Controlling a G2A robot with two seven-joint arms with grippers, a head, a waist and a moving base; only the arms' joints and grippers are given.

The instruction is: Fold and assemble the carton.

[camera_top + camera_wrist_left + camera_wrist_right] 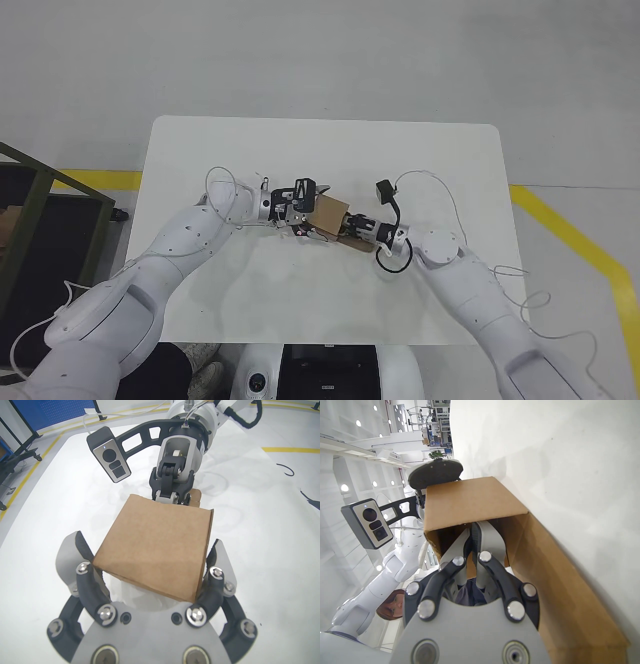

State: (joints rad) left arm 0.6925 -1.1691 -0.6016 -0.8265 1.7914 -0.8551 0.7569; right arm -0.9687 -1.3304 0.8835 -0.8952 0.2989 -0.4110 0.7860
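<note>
A brown cardboard carton [330, 214] sits at the table's middle between both grippers. In the left wrist view the carton [155, 547] lies between my left gripper's [147, 547] widely spread fingers, whose pads [83, 550] touch its two sides. My left gripper [303, 207] is open around one end of it. My right gripper [473, 527] is shut, its tips pushed into the carton's [470, 500] open end under the top panel. One long flap [560, 580] lies flat along the table. From the left wrist, the right gripper [172, 498] stands at the carton's far edge.
The white table [440, 160] has free room on all sides of the carton. A black cable [287, 470] loops from my right arm beyond the carton. A dark rack [30, 200] stands off the table's left edge.
</note>
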